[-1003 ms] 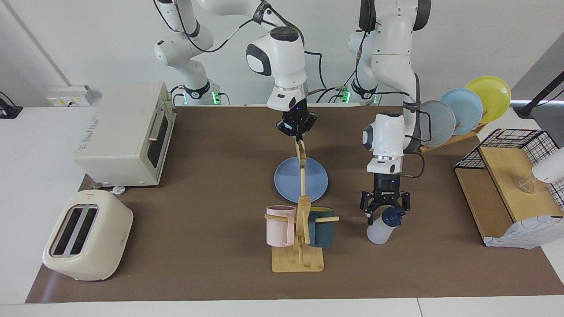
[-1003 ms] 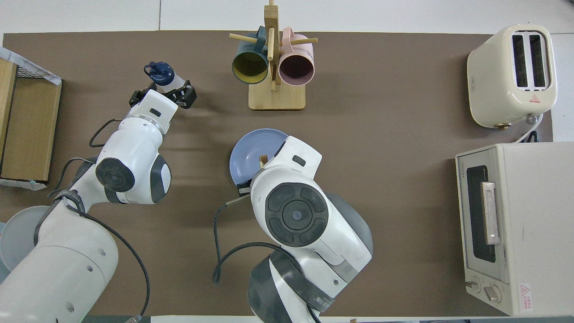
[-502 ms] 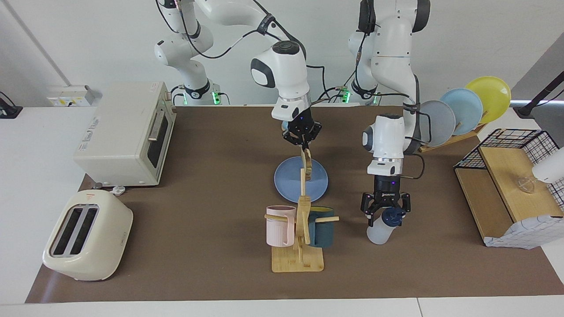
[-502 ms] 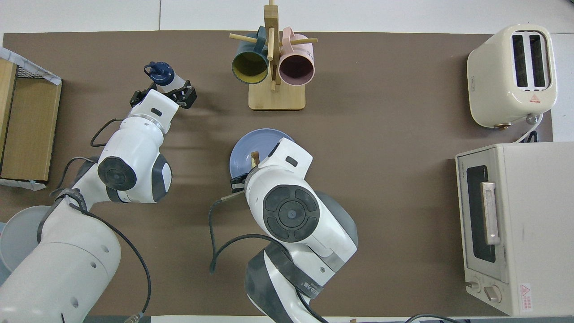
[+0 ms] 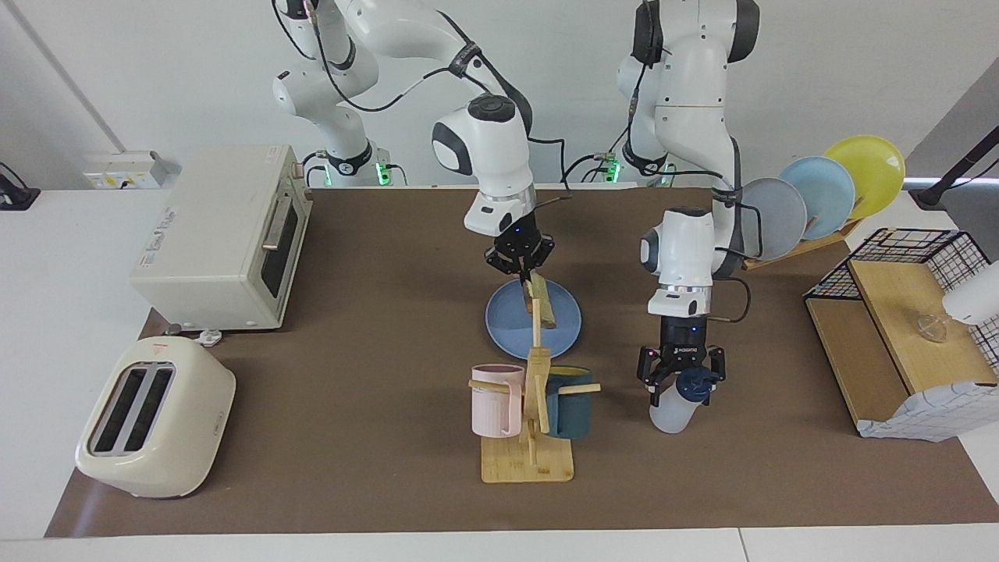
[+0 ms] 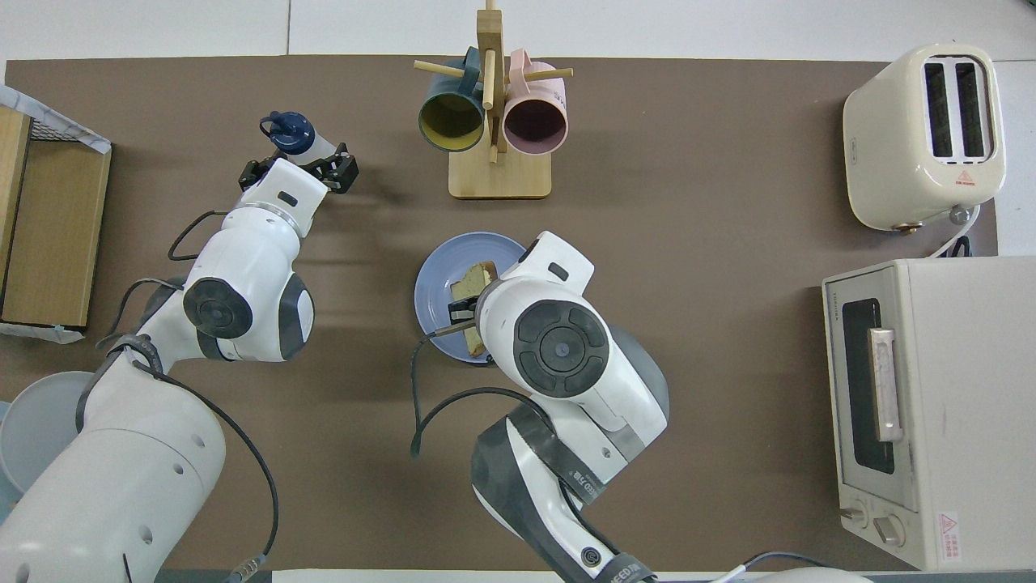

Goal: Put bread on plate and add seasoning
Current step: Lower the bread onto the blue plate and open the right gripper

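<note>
The bread is tilted over the medium-blue plate, its lower edge down on the plate. My right gripper is shut on the bread's upper edge, just above the plate. In the overhead view the bread shows on the plate, partly under the right arm. The seasoning, a white bottle with a navy cap, stands upright toward the left arm's end, beside the mug tree. My left gripper is down around its neck with the fingers open on either side. The bottle also shows in the overhead view.
A wooden mug tree with a pink and a dark teal mug stands farther from the robots than the plate. A toaster and a toaster oven sit at the right arm's end. A plate rack and a wooden shelf sit at the left arm's end.
My right gripper has come down and tipped the bread from hanging upright above the plate to leaning onto it. My left gripper has sunk slightly around the bottle's neck.
</note>
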`<state>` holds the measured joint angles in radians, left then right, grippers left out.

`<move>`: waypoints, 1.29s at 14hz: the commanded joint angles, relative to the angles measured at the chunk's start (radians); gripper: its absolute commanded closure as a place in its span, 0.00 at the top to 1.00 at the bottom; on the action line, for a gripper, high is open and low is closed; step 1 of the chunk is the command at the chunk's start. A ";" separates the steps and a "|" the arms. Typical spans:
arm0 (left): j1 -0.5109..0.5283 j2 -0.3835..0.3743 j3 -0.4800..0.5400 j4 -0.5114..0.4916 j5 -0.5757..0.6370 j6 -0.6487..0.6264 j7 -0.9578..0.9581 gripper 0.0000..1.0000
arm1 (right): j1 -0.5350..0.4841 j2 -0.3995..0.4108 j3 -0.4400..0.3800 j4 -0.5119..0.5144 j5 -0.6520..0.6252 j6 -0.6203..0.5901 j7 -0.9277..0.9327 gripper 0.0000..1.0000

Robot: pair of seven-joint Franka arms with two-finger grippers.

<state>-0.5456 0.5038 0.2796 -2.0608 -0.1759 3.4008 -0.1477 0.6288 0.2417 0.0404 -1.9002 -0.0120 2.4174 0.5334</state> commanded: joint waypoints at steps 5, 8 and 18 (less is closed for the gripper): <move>-0.020 0.025 0.020 0.037 -0.024 0.005 0.005 1.00 | -0.018 -0.065 0.007 -0.126 0.021 0.009 0.063 0.00; -0.020 0.025 0.020 0.038 -0.025 0.005 0.005 1.00 | -0.052 -0.064 0.004 -0.129 0.020 0.020 0.051 0.00; -0.019 0.035 0.018 0.037 -0.027 0.014 0.003 0.91 | -0.096 -0.059 0.006 -0.138 0.020 0.065 0.007 0.21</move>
<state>-0.5456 0.5161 0.2797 -2.0457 -0.1782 3.4020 -0.1482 0.5527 0.2041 0.0382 -2.0071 -0.0111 2.4567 0.5674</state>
